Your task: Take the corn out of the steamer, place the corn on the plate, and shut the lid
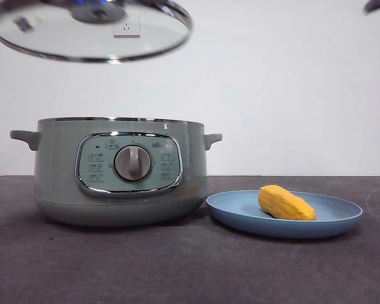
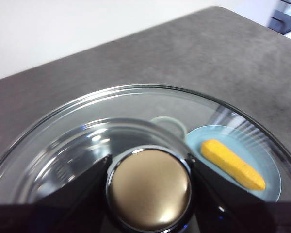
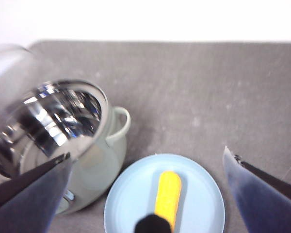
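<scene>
Dark table (image 1: 177,266), corn (image 1: 286,202) on plate (image 1: 342,218), left claw (image 2: 149,187) gripping lid (image 1: 139,38) above steamer (image 1: 57,171), right claw (image 3: 145,194) spread open.

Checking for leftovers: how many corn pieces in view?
1. The corn lies on the plate, beside the steamer. The right wrist view shows none in the visible part of the pot, but the right claw and the pot's near wall partly block it.

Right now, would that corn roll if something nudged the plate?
Probably somewhat: the corn is rounded with tapered ends and lies loose on the shallow plate. Its low rim may stop it. It looks stiff, not floppy.
</scene>
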Available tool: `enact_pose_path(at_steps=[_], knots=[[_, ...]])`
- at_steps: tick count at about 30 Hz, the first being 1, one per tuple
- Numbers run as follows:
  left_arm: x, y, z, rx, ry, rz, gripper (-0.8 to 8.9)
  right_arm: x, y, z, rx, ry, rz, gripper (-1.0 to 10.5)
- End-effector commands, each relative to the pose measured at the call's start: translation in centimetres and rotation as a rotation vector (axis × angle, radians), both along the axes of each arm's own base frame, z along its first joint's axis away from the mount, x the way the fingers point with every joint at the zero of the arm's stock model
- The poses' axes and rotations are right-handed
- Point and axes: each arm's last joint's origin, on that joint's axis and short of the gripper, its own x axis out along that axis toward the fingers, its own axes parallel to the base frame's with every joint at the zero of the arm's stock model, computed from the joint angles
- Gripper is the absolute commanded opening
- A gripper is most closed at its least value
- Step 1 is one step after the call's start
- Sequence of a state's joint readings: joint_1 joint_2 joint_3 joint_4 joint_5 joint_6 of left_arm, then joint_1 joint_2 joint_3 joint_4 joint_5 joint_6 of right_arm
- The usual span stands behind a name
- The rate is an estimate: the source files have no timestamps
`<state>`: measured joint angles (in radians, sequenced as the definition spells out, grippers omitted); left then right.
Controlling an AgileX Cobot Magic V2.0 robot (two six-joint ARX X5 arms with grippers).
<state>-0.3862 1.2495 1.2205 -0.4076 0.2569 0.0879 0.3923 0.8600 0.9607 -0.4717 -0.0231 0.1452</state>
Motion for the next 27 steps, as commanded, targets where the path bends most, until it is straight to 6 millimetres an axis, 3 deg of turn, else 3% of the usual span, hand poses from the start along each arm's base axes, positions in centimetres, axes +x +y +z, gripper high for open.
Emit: enact_pose_path(at_steps=[1,10,27], knots=[[1.0,-0.4,0.7,-0.029,-0.104,-0.018,-0.08,-1.6,-0.7,0.6,0.009,-0.034,-0.001,6.0],[4.9,-2.0,-2.4,-0.008,-0.084,-0.023,-0.08,-4.5,-1.8,1.3,0.024,-0.072,-0.003,6.0],[8.0,-3.1,-6.9,0.062,0.016,0.000,-0.08,-4.6,-1.9,1.1,0.012,-0.054,0.000,6.0]])
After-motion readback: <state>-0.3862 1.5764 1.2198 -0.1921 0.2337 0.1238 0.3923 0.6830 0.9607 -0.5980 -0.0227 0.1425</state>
